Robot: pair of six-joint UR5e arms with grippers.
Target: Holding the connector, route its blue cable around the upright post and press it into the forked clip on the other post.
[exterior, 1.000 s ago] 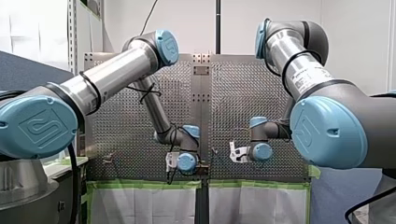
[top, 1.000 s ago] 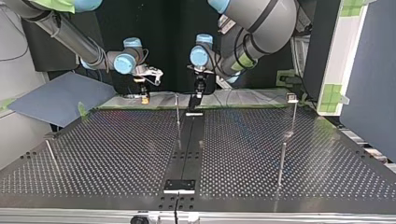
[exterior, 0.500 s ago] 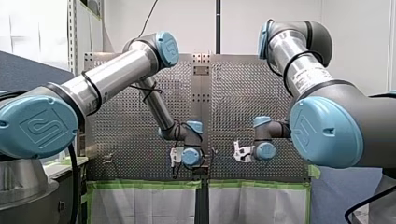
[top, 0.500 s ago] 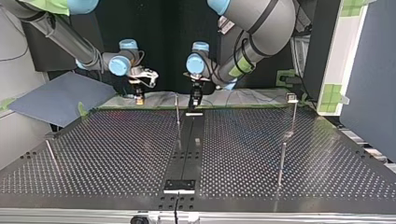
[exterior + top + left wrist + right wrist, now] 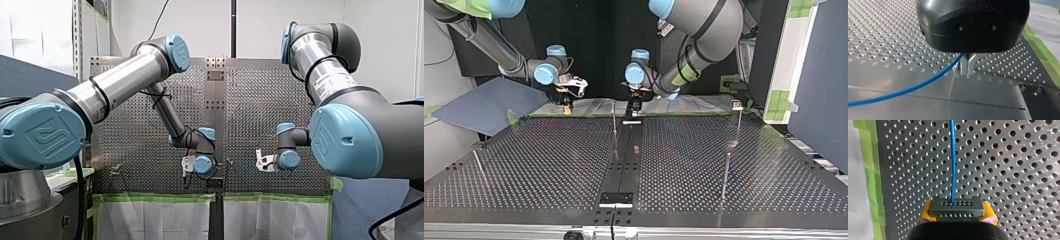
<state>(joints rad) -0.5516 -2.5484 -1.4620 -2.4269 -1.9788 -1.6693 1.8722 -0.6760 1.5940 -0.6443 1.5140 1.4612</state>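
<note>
Our right end effector (image 5: pixel 957 215) grips the connector (image 5: pixel 956 206), a small dark block with rows of pin holes. Its yellow pads (image 5: pixel 924 216) are clamped on the block's two short sides. The blue cable (image 5: pixel 952 157) leaves the block's face and runs straight ahead over the perforated desk (image 5: pixel 1010 170), beside a strip of green tape (image 5: pixel 870 170).

Our left end effector (image 5: pixel 967 71) has its metal fingers (image 5: pixel 963 66) closed together. The cable appears to be pinched between them, and from there it trails off low over the desk.

In the top view the right end effector is at the desk's eleven o'clock and the left near twelve. A thin post (image 5: pixel 614 117) stands between them, at four o'clock of the right one. A second post (image 5: pixel 739 125), whose small head may be the clip (image 5: pixel 736 104), rises at three o'clock of the left end effector, well apart from both. We cannot see the cable touching either post.

We judge the cable light, thin and limp. It should wrap a post readily under slight tension, yet sag or spring off once let slack. Its smooth jacket may slip through metal fingers, which helps in feeding it but not in pulling.

The connector is rigid and small, best held as it is now, by its sides, leaving the cable's exit free. The weak spot is likely where cable meets block, so any pull should follow the cable's line, not bend across it. The press into the fork calls for a hold close beside the clip.
</note>
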